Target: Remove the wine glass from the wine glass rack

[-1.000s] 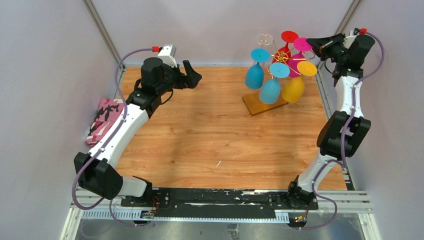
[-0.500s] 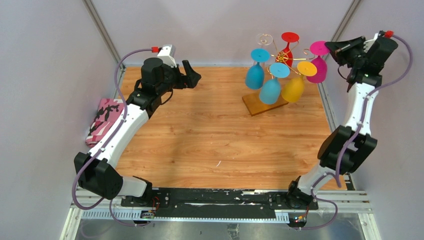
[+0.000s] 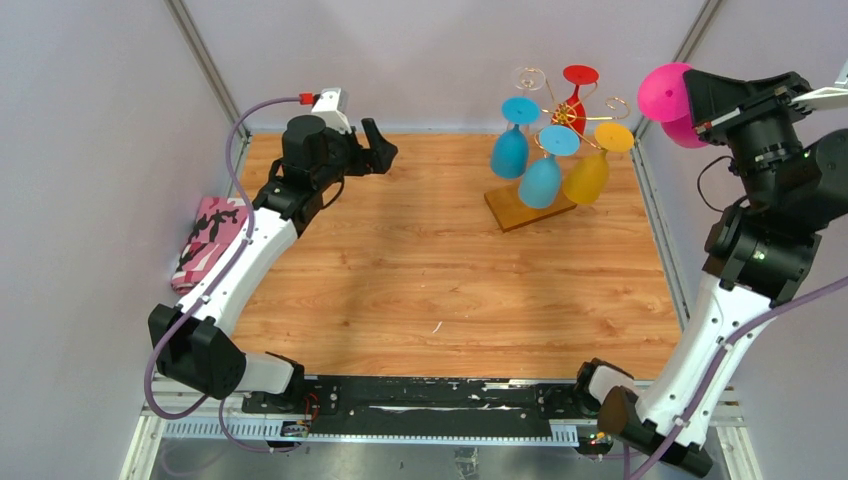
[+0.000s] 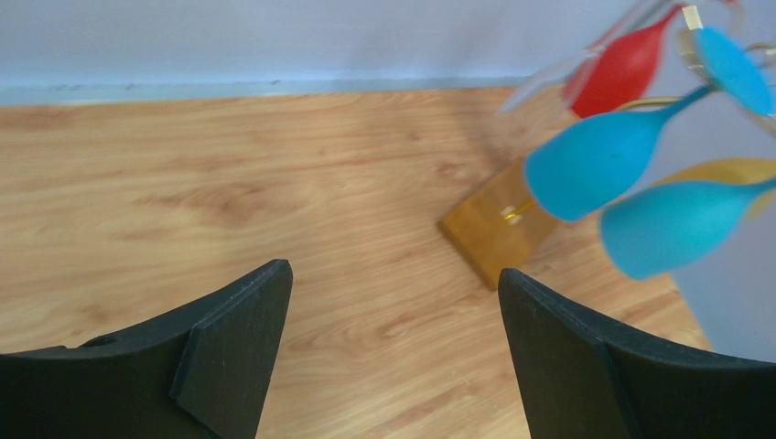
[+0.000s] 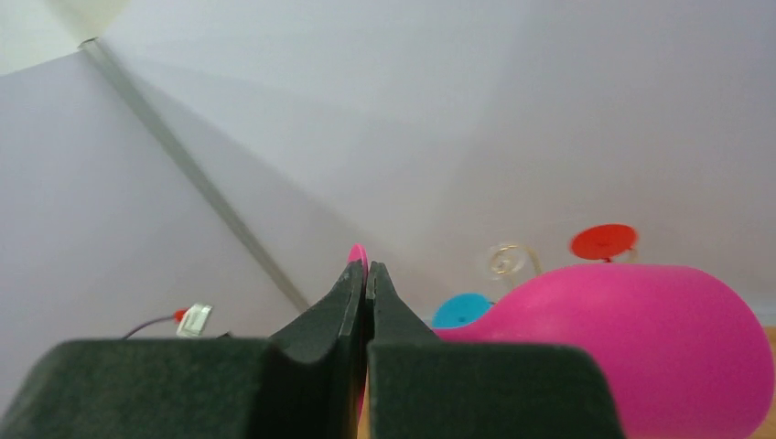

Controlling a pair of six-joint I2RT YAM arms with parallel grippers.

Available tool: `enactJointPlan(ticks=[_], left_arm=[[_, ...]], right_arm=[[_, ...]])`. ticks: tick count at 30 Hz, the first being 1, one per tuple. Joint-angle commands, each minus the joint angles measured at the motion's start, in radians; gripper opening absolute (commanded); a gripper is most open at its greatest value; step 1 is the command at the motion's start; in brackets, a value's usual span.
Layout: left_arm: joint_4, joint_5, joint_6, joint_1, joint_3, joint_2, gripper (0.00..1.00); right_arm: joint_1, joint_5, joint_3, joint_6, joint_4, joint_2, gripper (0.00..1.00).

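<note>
Right gripper (image 3: 692,100) is clamping down on the pink wine glass (image 3: 662,91). In the right wrist view the fingers (image 5: 352,302) are pinching tight together with a thin sliver of pink poking out between them, and the glass's big pink bowl (image 5: 631,352) is bulging out just to the right of them. From the top camera, that glass is hanging up in the air off by the right wall, tipped on its side and clearly apart from the wine glass rack (image 3: 565,114).

The rack itself is sitting at the far right of the wooden surface (image 3: 420,260) on its wooden base (image 3: 522,208). It's carrying two teal glasses (image 3: 510,150), a yellow glass (image 3: 587,176), a red glass (image 3: 575,95) and a clear glass (image 3: 529,79), all hanging upside down.

Left gripper (image 3: 382,148) is hovering over the far left part of the surface, well away from the rack. Its jaws are spread wide and gripping nothing, with bare wood showing between them in the left wrist view.

A pink patterned cloth (image 3: 208,240) is lying at the left edge.
</note>
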Motion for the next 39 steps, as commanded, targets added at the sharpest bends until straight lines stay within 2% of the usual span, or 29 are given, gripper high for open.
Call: enactJointPlan(ticks=[1,4,7,9,13,14,16,20,26,34,39], left_arm=[[0.258,0.272,-0.083,0.014,0.013,-0.040,0.90],[0.415,0.435,-0.214,0.057,0.015,-0.029,0.90],[0.671,0.561,-0.401,0.094,-0.026,-0.005,0.86],[0.911,0.636,-0.558,0.115,-0.068,0.033,0.80],[1.640,0.738,-1.076,0.151,-0.090,0.216,0.72],[1.702,0.759,-1.142,0.153,-0.061,0.264,0.69],[1.710,0.790,-1.165,0.150,-0.038,0.318,0.69],[1.709,0.806,-1.130,0.150,-0.066,0.338,0.75],[1.710,0.798,-1.130,0.148,-0.102,0.325,0.78],[1.710,0.795,-1.108,0.148,-0.157,0.301,0.78],[1.709,0.788,-1.097,0.148,-0.166,0.293,0.78]], right_arm=[[0.087,-0.213,-0.045,0.199,0.207,0.070,0.00],[0.175,-0.242,-0.046,0.246,0.311,0.093,0.00],[0.251,-0.276,-0.076,0.342,0.484,0.116,0.00],[0.295,-0.288,-0.095,0.394,0.579,0.132,0.00],[0.378,-0.297,-0.102,0.431,0.685,0.177,0.00],[0.402,-0.294,-0.100,0.436,0.697,0.188,0.00],[0.467,-0.294,-0.089,0.437,0.729,0.212,0.00],[0.621,-0.278,-0.104,0.432,0.803,0.246,0.00],[0.760,-0.232,-0.139,0.432,0.921,0.313,0.00],[0.837,-0.199,-0.121,0.545,1.080,0.436,0.00],[0.861,-0.186,-0.161,0.610,1.148,0.457,0.00]])
